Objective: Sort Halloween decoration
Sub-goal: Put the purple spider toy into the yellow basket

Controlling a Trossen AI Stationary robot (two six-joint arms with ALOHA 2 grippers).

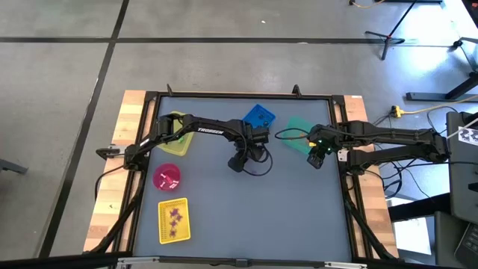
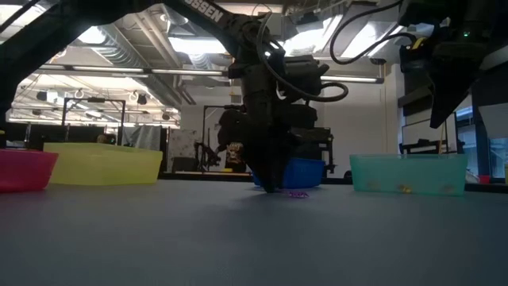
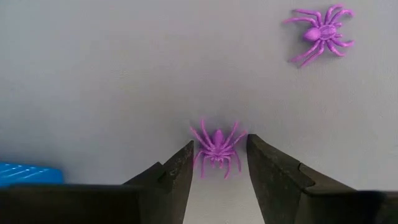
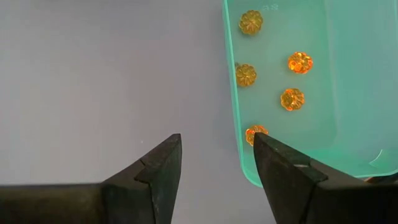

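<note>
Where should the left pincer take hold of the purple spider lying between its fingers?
Across the body, from straight above. The purple spider lies flat on the table, thin legs splayed, and the open left pincer already straddles its thicker middle.

Left tool [image 2: 270,184] down beside purple spider [image 2: 298,193] (tabletop).
</note>
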